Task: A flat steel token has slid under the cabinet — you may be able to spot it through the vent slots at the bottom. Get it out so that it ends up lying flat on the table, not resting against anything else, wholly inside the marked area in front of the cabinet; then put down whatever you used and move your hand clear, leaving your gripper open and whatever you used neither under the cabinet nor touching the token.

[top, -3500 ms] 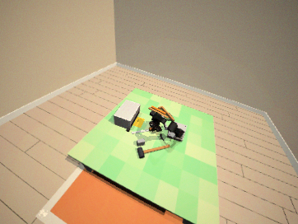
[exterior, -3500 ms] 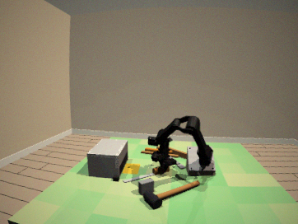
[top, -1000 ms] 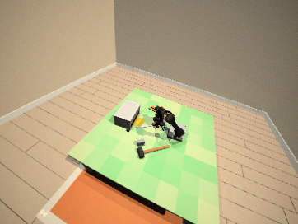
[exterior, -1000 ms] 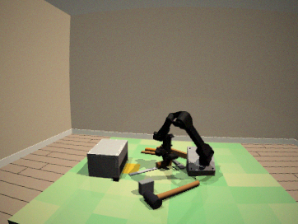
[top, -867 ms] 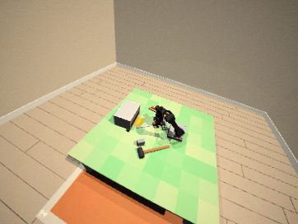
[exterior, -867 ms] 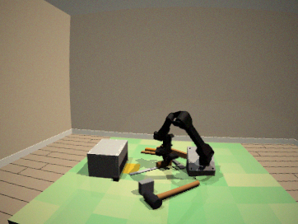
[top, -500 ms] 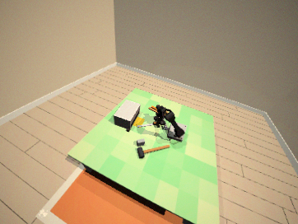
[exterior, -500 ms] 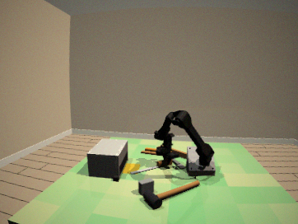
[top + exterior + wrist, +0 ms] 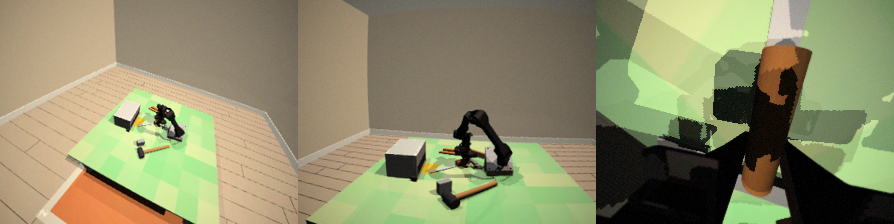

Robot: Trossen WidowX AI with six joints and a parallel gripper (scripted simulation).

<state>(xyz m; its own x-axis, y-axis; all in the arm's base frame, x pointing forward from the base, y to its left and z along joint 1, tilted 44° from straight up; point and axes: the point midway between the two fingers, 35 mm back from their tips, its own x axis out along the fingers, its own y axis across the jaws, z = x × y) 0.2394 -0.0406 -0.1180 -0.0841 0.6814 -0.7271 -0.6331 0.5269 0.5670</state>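
The grey cabinet (image 9: 128, 110) (image 9: 402, 165) stands at the left of the table. The yellow-orange marked area (image 9: 140, 120) (image 9: 430, 166) lies in front of it. My gripper (image 9: 158, 123) (image 9: 463, 162) (image 9: 763, 138) is shut on the wooden handle of a thin flat-bladed tool, low over the table on the robot-base side of the marked area. The handle (image 9: 782, 60) crosses between the fingers in the wrist view. The tool's pale blade (image 9: 146, 124) (image 9: 443, 169) (image 9: 788, 20) points toward the cabinet, its tip at the near edge of the marked area. I cannot make out the steel token in any view.
A hammer (image 9: 156, 149) (image 9: 477, 190) and a grey block (image 9: 141, 142) (image 9: 444, 186) lie on the camera side of the arm. Orange bars (image 9: 153, 109) (image 9: 448, 151) show behind the gripper. A small dark piece (image 9: 128, 130) (image 9: 414, 179) is at the cabinet's front corner.
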